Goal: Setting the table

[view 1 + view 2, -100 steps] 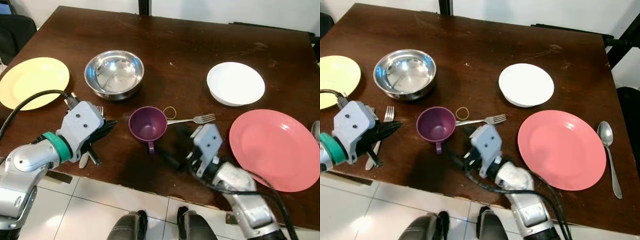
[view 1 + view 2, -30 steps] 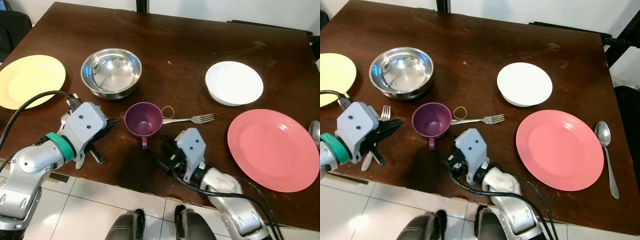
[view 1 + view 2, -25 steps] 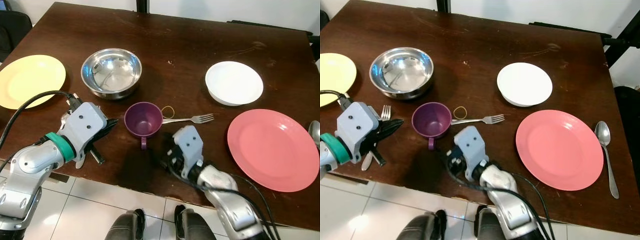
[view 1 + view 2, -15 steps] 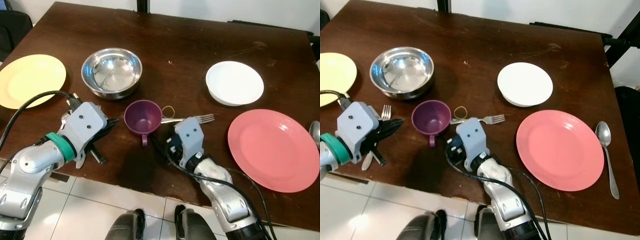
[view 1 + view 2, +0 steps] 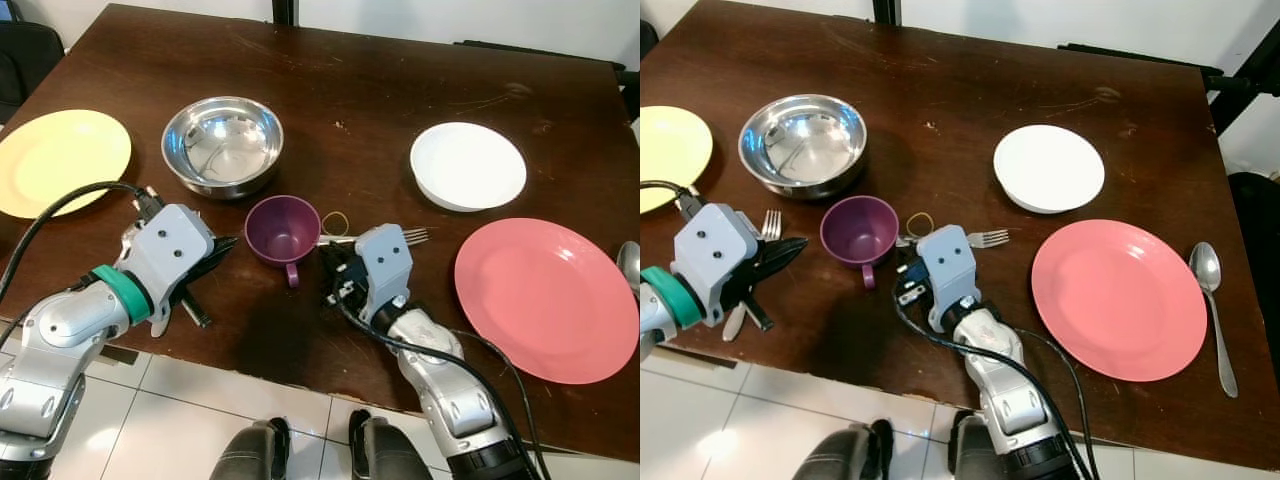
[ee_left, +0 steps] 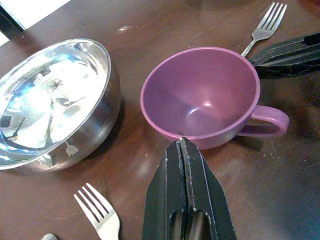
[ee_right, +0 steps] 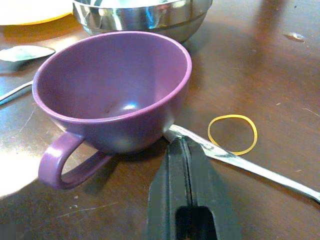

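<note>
The purple cup stood hemmed in near the front of the counter. The right hand, its fingers pressed together, sat just right of the cup with its tip at the handle of a fork and beside a rubber band. The left hand, also closed, pointed at the cup from the left, over a second fork. A steel bowl blocked the far left side. Open counter ran between that bowl and the white bowl, and across the far half. The pink plate and yellow plate took the right and left edges.
</note>
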Available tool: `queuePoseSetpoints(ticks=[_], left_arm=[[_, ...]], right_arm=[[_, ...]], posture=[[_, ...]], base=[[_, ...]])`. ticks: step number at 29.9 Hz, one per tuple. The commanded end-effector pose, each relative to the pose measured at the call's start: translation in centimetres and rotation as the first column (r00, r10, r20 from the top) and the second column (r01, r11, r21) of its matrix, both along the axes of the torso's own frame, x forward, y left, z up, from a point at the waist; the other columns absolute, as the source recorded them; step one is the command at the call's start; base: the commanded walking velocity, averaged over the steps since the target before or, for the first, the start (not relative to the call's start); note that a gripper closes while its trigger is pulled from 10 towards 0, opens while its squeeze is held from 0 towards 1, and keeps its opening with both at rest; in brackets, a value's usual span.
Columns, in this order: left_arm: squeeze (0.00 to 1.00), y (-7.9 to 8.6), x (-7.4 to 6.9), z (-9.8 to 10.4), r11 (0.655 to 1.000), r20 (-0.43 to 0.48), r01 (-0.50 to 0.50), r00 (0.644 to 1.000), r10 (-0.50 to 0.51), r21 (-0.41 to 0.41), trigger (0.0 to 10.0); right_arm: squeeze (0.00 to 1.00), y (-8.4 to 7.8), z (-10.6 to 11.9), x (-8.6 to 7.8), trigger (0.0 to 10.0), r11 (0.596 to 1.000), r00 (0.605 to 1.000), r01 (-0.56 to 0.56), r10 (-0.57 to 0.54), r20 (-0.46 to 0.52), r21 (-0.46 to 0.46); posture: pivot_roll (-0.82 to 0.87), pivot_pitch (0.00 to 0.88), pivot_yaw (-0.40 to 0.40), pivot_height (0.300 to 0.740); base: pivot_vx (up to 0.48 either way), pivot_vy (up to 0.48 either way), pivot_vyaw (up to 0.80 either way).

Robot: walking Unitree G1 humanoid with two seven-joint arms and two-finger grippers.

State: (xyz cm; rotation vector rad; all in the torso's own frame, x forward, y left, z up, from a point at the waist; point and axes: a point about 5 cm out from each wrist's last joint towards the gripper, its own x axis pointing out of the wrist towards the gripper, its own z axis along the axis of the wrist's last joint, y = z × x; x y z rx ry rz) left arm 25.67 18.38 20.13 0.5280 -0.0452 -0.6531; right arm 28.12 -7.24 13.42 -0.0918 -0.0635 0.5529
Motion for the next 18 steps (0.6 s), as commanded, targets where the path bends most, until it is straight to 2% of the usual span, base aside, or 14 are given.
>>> queuePoseSetpoints(ticks=[1, 8, 10, 12, 13, 16, 17, 18], left_arm=[[0.0, 0.0, -0.3, -0.5, 1.0, -0.023, -0.002, 1.0, 0.002, 0.0, 10.0], [0.0, 0.0, -0.3, -0.5, 1.0, -0.026, -0.001, 1.0, 0.0, -0.001, 10.0], [0.0, 0.1, -0.4, -0.5, 1.0, -0.03, 0.003, 1.0, -0.003, -0.007, 10.0], [0.0, 0.1, -0.4, -0.5, 1.0, -0.03, 0.003, 1.0, -0.003, -0.007, 10.0], [0.0, 0.1, -0.6, -0.5, 1.0, -0.037, 0.01, 0.999, -0.011, -0.012, 10.0], [0.0, 0.1, -0.9, -0.5, 1.0, -0.046, 0.021, 0.999, -0.022, -0.017, 10.0], [0.0, 0.2, -1.2, -0.6, 0.999, -0.053, 0.026, 0.998, -0.027, -0.02, 10.0], [0.0, 0.2, -1.2, -0.6, 0.999, -0.053, 0.026, 0.998, -0.027, -0.02, 10.0]], right_arm=[[0.0, -0.1, -0.9, -0.2, 0.0, 1.0, 1.0, 0.003, -0.003, -0.029, -0.004], [0.0, -0.7, -0.7, -0.1, 0.0, 1.0, 0.999, 0.027, -0.027, -0.023, 0.0], [0.0, -1.9, 0.3, 0.4, 0.0, 0.997, 0.997, 0.073, -0.074, 0.016, 0.03], [0.0, -1.9, 0.3, 0.4, 0.0, 0.997, 0.997, 0.073, -0.074, 0.016, 0.03], [0.0, -2.8, 1.3, 0.9, 0.0, 0.992, 0.992, 0.111, -0.114, 0.045, 0.063], [0.0, -3.5, 2.3, 1.3, 0.0, 0.986, 0.987, 0.134, -0.141, 0.073, 0.096], [0.0, -4.0, 3.2, 1.5, 4.4, 0.982, 0.983, 0.139, -0.152, 0.099, 0.125], [0.0, -4.0, 3.2, 1.5, 4.4, 0.982, 0.983, 0.139, -0.152, 0.099, 0.125]], posture=[[0.03, 0.187, 0.075, 0.74], [0.03, 0.19, 0.076, 0.74], [0.03, 0.192, 0.079, 0.74], [0.03, 0.192, 0.079, 0.74], [0.03, 0.193, 0.08, 0.74], [0.03, 0.194, 0.082, 0.74], [0.03, 0.195, 0.084, 0.74], [0.03, 0.195, 0.084, 0.74]], base=[[0.0, 0.0, 0.0], [0.0, 0.0, 0.0], [0.0, 0.0, 0.0], [0.0, 0.0, 0.0], [0.0, 0.0, 0.0], [0.0, 0.0, 0.0], [0.0, 0.0, 0.0], [0.0, 0.0, 0.0]])
